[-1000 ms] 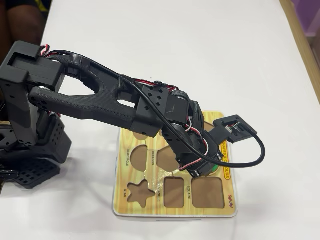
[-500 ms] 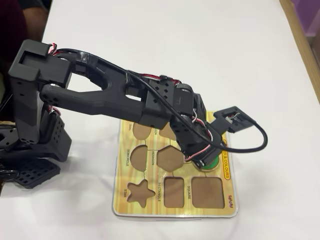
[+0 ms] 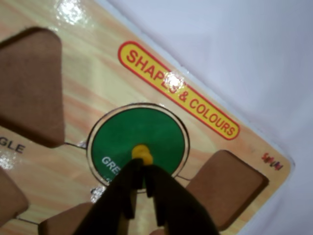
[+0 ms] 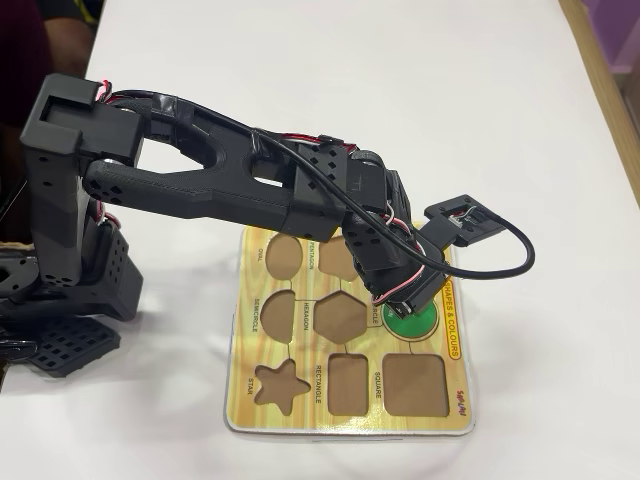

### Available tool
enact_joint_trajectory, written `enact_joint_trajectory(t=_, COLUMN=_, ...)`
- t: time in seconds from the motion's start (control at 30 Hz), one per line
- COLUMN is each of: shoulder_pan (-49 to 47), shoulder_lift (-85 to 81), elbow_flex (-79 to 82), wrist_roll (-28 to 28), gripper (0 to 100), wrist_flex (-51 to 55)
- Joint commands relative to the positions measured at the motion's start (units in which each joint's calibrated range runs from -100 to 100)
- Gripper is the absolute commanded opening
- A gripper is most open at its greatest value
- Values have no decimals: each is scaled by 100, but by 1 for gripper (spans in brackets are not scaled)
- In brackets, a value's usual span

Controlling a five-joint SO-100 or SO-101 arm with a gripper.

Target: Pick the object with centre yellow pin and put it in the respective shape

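A green circle piece (image 3: 142, 129) with a yellow pin (image 3: 142, 152) at its centre lies flat in the round recess of the wooden "Shapes & Colours" board (image 3: 98, 73). My black gripper (image 3: 143, 166) comes in from the bottom edge of the wrist view. Its two fingers are closed together on the pin, whose head shows just past the tips. In the overhead view the gripper (image 4: 397, 303) hangs over the green circle (image 4: 415, 322) at the right side of the board (image 4: 350, 422).
The board's other recesses are empty: a triangle (image 3: 34, 83) and a rounded square (image 3: 225, 186) next to the circle, and a star (image 4: 278, 385), rectangle (image 4: 349, 384) and square (image 4: 414, 382) along the near edge. White table (image 4: 500, 120) surrounds the board.
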Motion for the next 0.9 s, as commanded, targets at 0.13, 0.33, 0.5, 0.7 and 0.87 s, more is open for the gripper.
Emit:
enact_joint_trajectory(t=0.13, shoulder_pan=23, shoulder_lift=-756, elbow_flex=-99, wrist_roll=61, gripper=1, wrist_flex=45)
enact_joint_trajectory(t=0.33, shoulder_pan=33, shoulder_lift=-2053, elbow_flex=1106, wrist_roll=-38, gripper=1, wrist_flex=36)
enact_joint_trajectory(t=0.5, shoulder_pan=13, shoulder_lift=-3141, elbow_flex=2239, wrist_roll=-754, gripper=1, wrist_flex=27)
enact_joint_trajectory(t=0.7, shoulder_pan=-16, shoulder_lift=-4572, elbow_flex=3399, wrist_roll=-1314, gripper=1, wrist_flex=27)
enact_joint_trajectory(t=0.87, shoulder_pan=4, shoulder_lift=-5827, elbow_flex=4541, wrist_roll=-1900, gripper=1, wrist_flex=-24)
